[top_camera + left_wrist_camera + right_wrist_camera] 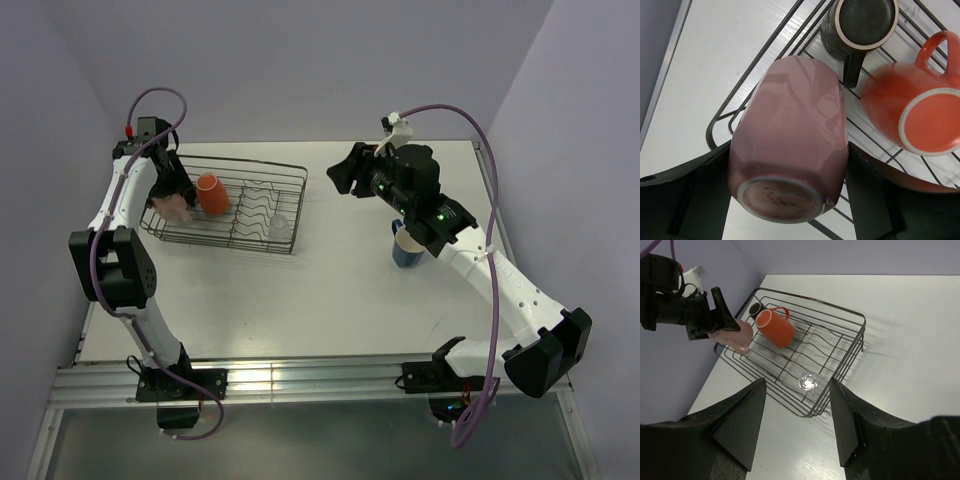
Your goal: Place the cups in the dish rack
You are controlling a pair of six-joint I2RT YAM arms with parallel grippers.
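Note:
My left gripper point(174, 196) is shut on the pink cup point(179, 208), held base toward the wrist camera over the left end of the dish rack point(256, 166). In the left wrist view the pink cup point(790, 130) sits between both fingers, beside the dark brown mug point(860, 22) and the orange mug point(910, 107), which lie in the rack point(760, 56). The clear tumbler point(280, 228) stands in the rack's near right corner. The blue cup point(406, 248) stands on the table, partly under my right arm. My right gripper point(340, 176) is open and empty, right of the rack.
The right wrist view looks down on the rack point(840, 311) with the orange mug point(776, 327), dark mug point(757, 309), tumbler point(808, 381) and the pink cup point(735, 337) in the left gripper point(700, 315). Purple walls stand close behind and to the left.

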